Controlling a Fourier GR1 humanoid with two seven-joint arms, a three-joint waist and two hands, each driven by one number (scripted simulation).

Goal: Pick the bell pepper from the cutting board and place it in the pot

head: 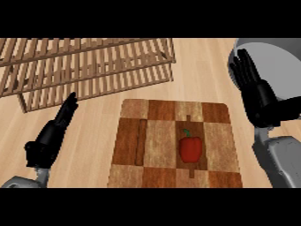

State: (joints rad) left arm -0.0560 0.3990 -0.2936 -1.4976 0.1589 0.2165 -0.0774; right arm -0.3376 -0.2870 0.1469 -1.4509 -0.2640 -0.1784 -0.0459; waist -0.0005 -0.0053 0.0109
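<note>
Pale wood counter (198, 66), slatted rack (81, 66) back left — bell pepper (190, 148) untouched.
Left hand (51, 134) rests straight-fingered beside the cutting board (129, 145); the bell pepper lies on its right half, nearest the right hand (257, 88) — spread over the pot (289, 62) rim, so probably the picker.

The round grey metal pot (289, 70) is cut off at the top and right edges, and the black right robot hand (260, 99) hides its left rim. The slatted wooden rack (81, 66) runs past the left edge.
</note>
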